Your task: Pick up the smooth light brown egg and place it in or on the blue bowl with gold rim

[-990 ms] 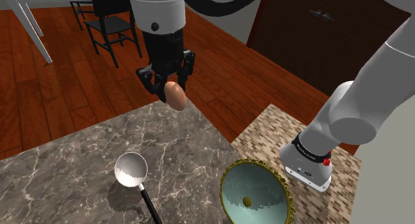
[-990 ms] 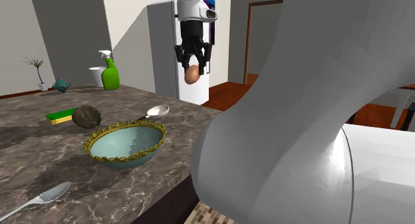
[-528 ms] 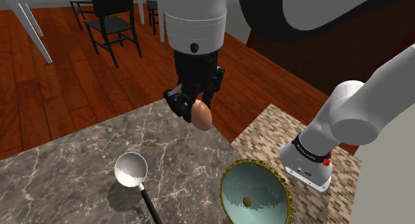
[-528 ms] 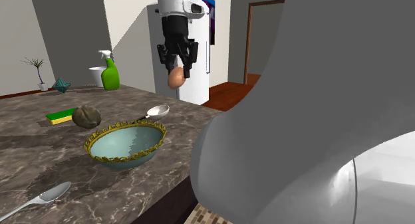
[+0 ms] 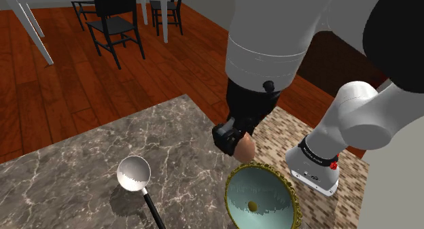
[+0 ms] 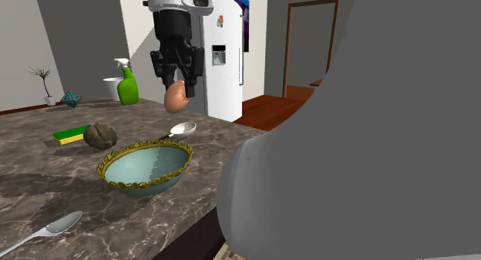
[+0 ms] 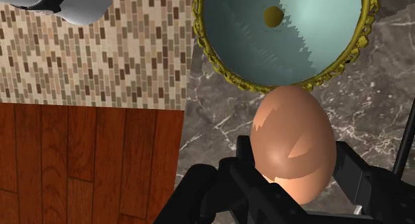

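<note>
Your gripper [image 7: 292,189] is clamped on the egg [image 7: 292,146]. The two black fingers [image 7: 352,176] press on opposite sides of its lower half, and the rest of the shell sticks out past the fingertips.

The egg is light brown and smooth. It hangs in the air well above the dark marbled countertop [image 5: 68,180], touching nothing but the fingers. In the wrist view its free end points at the gold rim of the blue bowl [image 7: 299,36] and just overlaps that rim. You are probably at the bowl's edge, not yet over the middle. The second exterior view agrees, with the egg high up and towards the far side of the bowl.

Treat the egg as very light, rigid, thin-shelled and slick. It will not give under the pads the way a soft thing would, so extra squeeze buys no safety and risks a crack. Its curve makes a hold near either tapered end liable to squirt out. The best hold is across the widest part, and your fingers look to sit at or just behind it, so avoid any jerk.

The bowl is hard and steep-walled, so a dropped egg could break or roll. Bring it low over the centre before you let go.

A metal ladle [image 5: 133,173] lies on the countertop near the bowl, apart from it. The tiled stand [image 5: 272,136] sits beyond the counter's edge, with wood floor past that.
</note>
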Action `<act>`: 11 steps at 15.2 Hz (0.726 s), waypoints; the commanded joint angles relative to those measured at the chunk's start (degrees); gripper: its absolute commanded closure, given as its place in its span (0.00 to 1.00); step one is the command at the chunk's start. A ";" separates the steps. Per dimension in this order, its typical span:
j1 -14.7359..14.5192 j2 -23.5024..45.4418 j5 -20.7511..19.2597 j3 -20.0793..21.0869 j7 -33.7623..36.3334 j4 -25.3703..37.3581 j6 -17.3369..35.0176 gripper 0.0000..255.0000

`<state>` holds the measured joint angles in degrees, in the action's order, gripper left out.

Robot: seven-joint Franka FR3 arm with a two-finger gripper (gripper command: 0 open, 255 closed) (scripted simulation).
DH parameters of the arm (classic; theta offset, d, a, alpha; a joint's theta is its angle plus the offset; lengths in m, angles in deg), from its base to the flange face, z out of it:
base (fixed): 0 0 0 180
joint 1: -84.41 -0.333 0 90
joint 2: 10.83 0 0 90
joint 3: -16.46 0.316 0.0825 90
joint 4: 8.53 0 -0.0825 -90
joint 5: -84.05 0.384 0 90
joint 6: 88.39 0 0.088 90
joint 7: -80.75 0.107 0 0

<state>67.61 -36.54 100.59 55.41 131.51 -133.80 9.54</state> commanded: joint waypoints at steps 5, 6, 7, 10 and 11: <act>-5.61 -8.48 5.93 1.37 4.21 -4.29 -2.83 1.00; -6.55 -9.74 6.85 1.67 5.05 -4.76 -3.37 1.00; -7.06 -10.40 7.36 1.84 5.53 -4.99 -3.67 1.00; -7.18 -10.31 7.88 2.64 5.35 -7.08 -1.43 1.00; -7.21 -10.25 8.05 2.92 5.29 -7.76 -0.68 1.00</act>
<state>60.53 -46.67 108.39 58.11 136.84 -140.78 8.17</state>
